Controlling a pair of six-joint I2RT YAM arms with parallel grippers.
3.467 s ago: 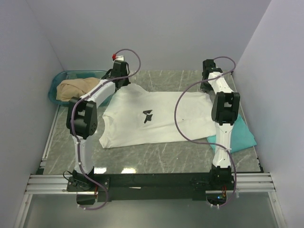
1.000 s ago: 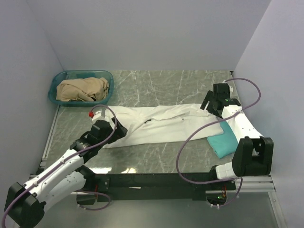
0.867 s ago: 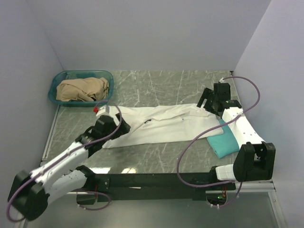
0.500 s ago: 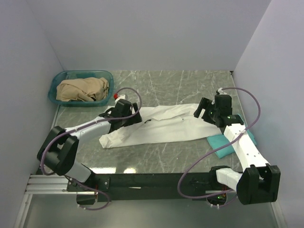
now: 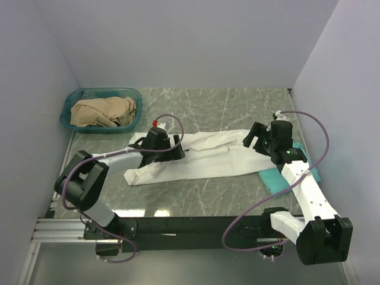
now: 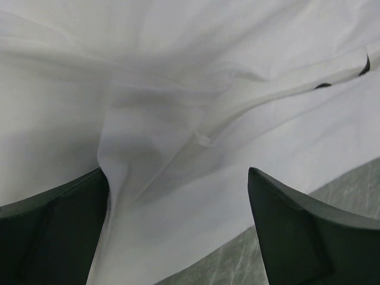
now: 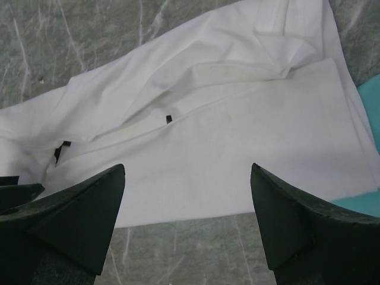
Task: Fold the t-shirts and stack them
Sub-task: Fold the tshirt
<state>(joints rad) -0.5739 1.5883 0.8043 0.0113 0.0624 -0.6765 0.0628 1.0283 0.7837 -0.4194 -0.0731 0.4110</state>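
My left gripper (image 6: 175, 178) has its jaws wide apart with nothing clamped. It sits low over the left part of the large white cloth t-shirt (image 6: 178, 89), whose creased fabric fills the space between and beyond the two dark fingers (image 6: 53, 231). I cannot tell whether the fingertips touch the cloth. From the top camera the left gripper (image 5: 174, 148) points right along the shirt.

My right gripper (image 7: 188, 172) is also spread open and holds nothing. It hangs above the right end of the white t-shirt (image 7: 237, 136), and in the overhead view it (image 5: 252, 138) sits at that end, facing left.

The white t-shirt (image 5: 208, 157) lies as a long, rumpled band across the middle of the grey-green marbled table (image 5: 208, 107), with only small black specks of its print showing at a fold. The plain teal-green t-shirt (image 5: 272, 177) lies flat at the right, its edge meeting the white one's right corner, partly hidden by my right arm. In the right wrist view it (image 7: 368, 101) shows as a strip at the frame's edge.

Far left at the back stands a teal plastic basket (image 5: 101, 93) holding crumpled beige cloth (image 5: 104, 111).
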